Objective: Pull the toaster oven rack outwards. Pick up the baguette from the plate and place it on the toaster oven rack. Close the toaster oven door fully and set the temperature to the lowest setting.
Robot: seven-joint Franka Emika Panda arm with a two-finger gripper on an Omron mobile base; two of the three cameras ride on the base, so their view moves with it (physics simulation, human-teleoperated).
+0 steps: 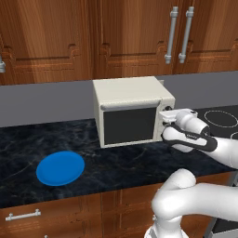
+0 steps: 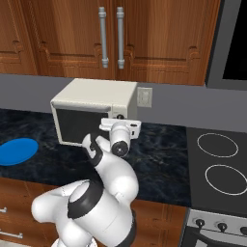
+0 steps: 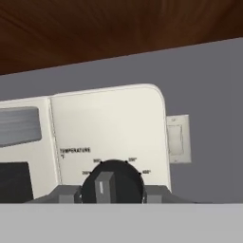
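Note:
The cream toaster oven (image 1: pixel 132 93) (image 2: pixel 96 94) stands at the back of the dark counter. Its toaster oven door (image 1: pixel 129 125) (image 2: pixel 77 125) is closed, with the dark glass upright. My gripper (image 1: pixel 166 115) (image 2: pixel 119 126) is pressed against the oven's right front panel. In the hand view the fingers (image 3: pixel 66 193) flank the dark temperature knob (image 3: pixel 112 180), and the gripper (image 3: pixel 112 192) is shut on it. The blue plate (image 1: pixel 60 168) (image 2: pixel 17 150) lies bare on the counter to the left. The baguette and the toaster oven rack are hidden.
A cooktop with ring burners (image 1: pixel 221 118) (image 2: pixel 217 159) lies to the right of the oven. A light switch (image 2: pixel 144 97) (image 3: pixel 175 138) sits behind the oven's right side. Wooden cabinets hang overhead. The counter edge runs just in front of the plate.

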